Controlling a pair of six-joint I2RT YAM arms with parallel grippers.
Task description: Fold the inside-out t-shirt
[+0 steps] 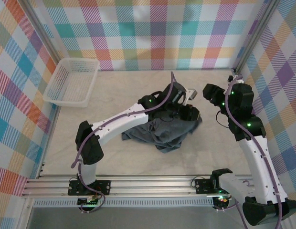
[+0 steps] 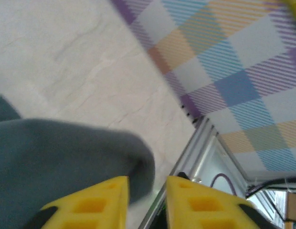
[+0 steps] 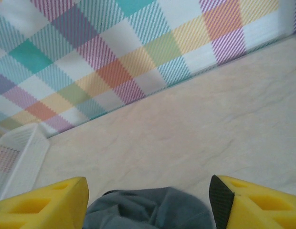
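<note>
Now I'm holding the left gripper (image 2: 147, 187) and right gripper (image 3: 149, 187), the left slightly parted, the right spread empty, over the far edge of the t-shirt (image 1: 162, 133), left nearer.

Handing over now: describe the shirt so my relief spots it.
Start at the pale table ringed by plaid walls. Near its middle, under the left arm, lies the crumpled t-shirt. It is dark grey cloth, unlike the white mesh basket at far left.

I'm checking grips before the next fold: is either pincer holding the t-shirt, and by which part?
Right pincer is open, holding nothing; the t-shirt lies bunched beneath it. Left pincer is slightly parted at a fabric edge; a hold cannot be told.
</note>
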